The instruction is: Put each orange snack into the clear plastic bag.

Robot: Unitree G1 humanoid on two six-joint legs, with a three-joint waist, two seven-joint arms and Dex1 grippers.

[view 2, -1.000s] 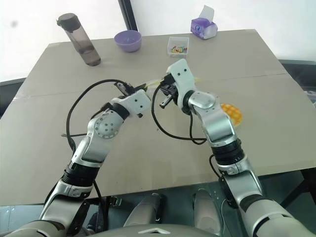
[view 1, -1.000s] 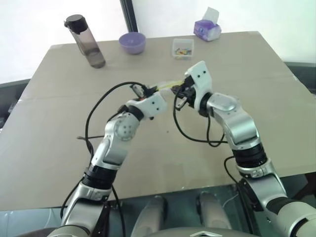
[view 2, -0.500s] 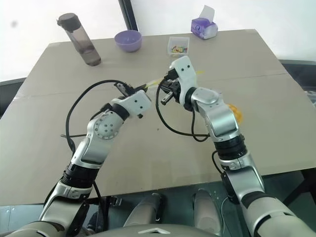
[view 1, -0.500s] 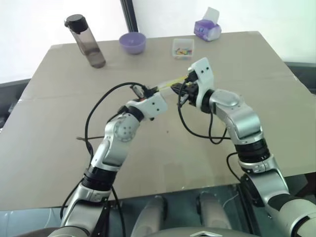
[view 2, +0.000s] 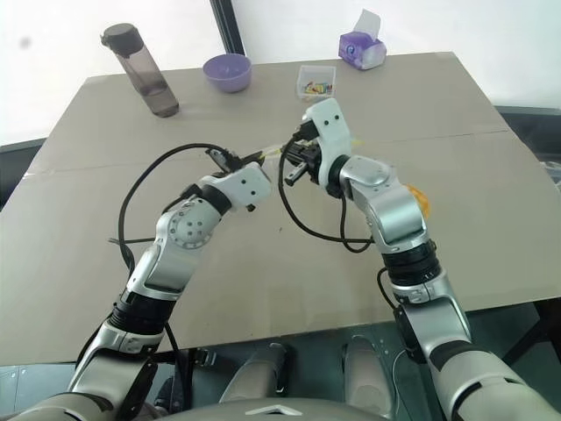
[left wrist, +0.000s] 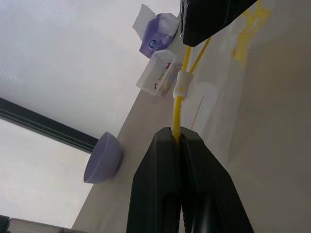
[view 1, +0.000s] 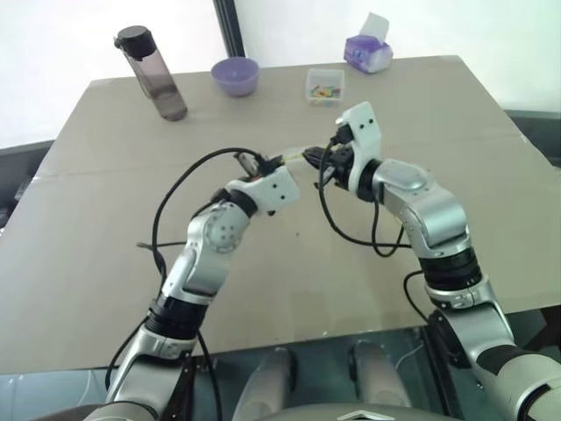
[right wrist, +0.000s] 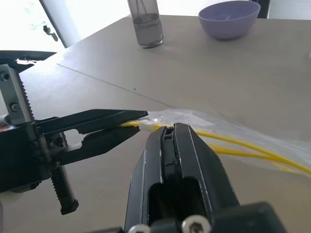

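While the left gripper stays pinched on the bag's (right wrist: 204, 121) yellow seal strip, the right gripper (view 1: 326, 158) has rolled slightly, working the zip; the bun (view 2: 419, 200) waits.

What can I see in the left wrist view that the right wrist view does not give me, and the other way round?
The left wrist view has the purple tissue pack and the small clear box. The right wrist view has more of the dark water bottle instead. Both share the purple bowl, the table and the clear plastic bag, with its yellow seal strip pinched by the left claw alone, the right claw shut beside it.
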